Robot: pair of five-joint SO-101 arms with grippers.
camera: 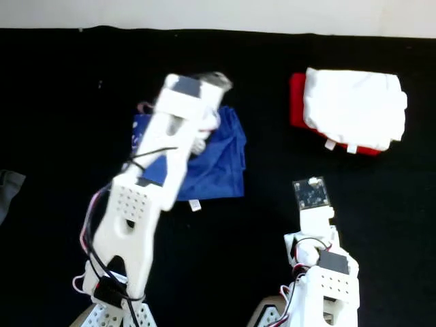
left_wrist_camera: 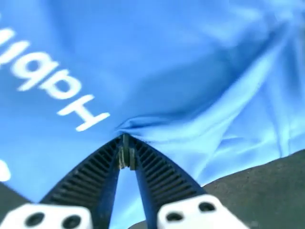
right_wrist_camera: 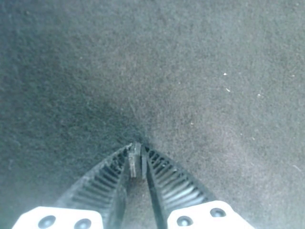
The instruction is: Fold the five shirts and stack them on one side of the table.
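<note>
Left gripper (left_wrist_camera: 125, 153) pinches the blue shirt (camera: 221, 163). Right of it, the white shirt (camera: 354, 105) lies crosswise on the red shirt (camera: 297, 102). Right gripper (right_wrist_camera: 137, 156) is pressed together.

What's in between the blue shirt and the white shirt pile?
Nothing. The high view shows a bare stretch of black table between the blue shirt and the white shirt, which lies on a red shirt.

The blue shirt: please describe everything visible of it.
The blue shirt is thin, smooth-looking fabric with white lettering and a small white tag at its near edge. It lies partly folded and creased on the black table, left of centre. The left gripper is closed on a puckered fold; its arm covers part of it.
</note>
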